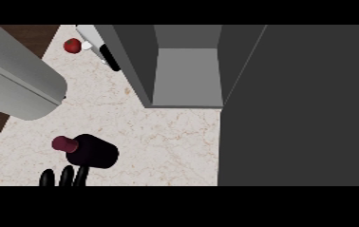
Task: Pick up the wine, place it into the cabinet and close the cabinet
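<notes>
Grey and broad, a tall object on the counter fills the view's left edge, nearest the camera. Well below and left of the open cabinet (186, 69), the wine (88, 150) stands on the counter (168, 136), seen from above: dark body, maroon cap. Left hand (64, 176), just below the bottle, shows straight fingers grasping nothing. Likely glass: heavy, rigid, slick, breakable; best wrapped around the wide body, not the neck.
</notes>
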Robot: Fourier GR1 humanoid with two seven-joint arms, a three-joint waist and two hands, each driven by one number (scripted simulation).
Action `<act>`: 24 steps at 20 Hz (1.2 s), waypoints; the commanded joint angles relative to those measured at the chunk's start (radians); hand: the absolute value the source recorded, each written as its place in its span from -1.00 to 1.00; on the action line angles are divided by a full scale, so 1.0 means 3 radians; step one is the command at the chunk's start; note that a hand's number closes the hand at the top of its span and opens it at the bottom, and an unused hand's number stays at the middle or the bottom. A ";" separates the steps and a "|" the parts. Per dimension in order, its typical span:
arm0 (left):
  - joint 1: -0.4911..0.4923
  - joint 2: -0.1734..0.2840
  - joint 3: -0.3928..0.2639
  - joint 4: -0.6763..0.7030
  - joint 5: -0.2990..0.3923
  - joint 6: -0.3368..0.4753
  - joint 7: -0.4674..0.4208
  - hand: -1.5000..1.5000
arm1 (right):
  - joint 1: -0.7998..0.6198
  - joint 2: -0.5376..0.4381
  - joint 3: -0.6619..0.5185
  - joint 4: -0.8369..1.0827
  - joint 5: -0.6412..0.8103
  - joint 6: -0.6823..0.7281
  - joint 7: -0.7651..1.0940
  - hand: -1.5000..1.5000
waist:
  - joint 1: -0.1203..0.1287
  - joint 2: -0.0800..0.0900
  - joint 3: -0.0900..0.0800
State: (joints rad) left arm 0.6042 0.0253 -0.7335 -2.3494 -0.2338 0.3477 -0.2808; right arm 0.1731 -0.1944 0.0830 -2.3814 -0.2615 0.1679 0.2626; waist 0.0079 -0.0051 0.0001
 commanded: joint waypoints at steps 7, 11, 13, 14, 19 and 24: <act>0.0145 0.0050 -0.0686 -0.0136 -0.0361 0.0411 0.0007 -1.00 | -0.0085 0.0046 0.0024 -0.0373 -0.0036 -0.0132 0.0408 -1.00 | -0.0020 0.0000 0.0000; 0.0136 0.0141 -0.0568 -0.0511 -0.0266 0.0413 0.0339 -1.00 | -0.0277 0.0041 0.0016 -0.0385 -0.0042 -0.0249 0.0592 -1.00 | -0.0024 0.0004 0.0000; 0.0318 0.0256 -0.0692 -0.0480 -0.0253 0.0506 0.0098 -1.00 | -0.0308 -0.0028 -0.0098 -0.0474 -0.0156 -0.0256 0.0704 -1.00 | -0.0007 -0.0008 -0.0002; 0.0264 0.0206 -0.0635 -0.0217 -0.0120 0.0587 -0.0128 -1.00 | -0.0308 0.0050 0.0009 -0.0292 0.0010 -0.0247 0.0577 -1.00 | -0.0003 -0.0001 -0.0003; 0.0397 0.0502 -0.0445 -0.0516 0.0024 0.0644 -0.0145 -1.00 | -0.0301 0.0021 -0.0082 -0.0343 -0.0050 -0.0229 0.0585 -1.00 | -0.0004 -0.0005 -0.0003; 0.0542 0.0641 -0.0358 -0.0638 0.0074 0.0742 -0.0165 -1.00 | -0.0435 -0.0025 -0.0091 -0.0590 -0.0050 -0.0372 0.0882 -1.00 | 0.0000 -0.0012 -0.0005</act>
State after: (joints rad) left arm 0.7033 0.1519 -0.8055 -2.3948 -0.2656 0.5737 -0.2998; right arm 0.0276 -0.1965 0.0658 -2.4072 -0.2536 0.0879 0.4459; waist 0.0051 -0.0069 -0.0008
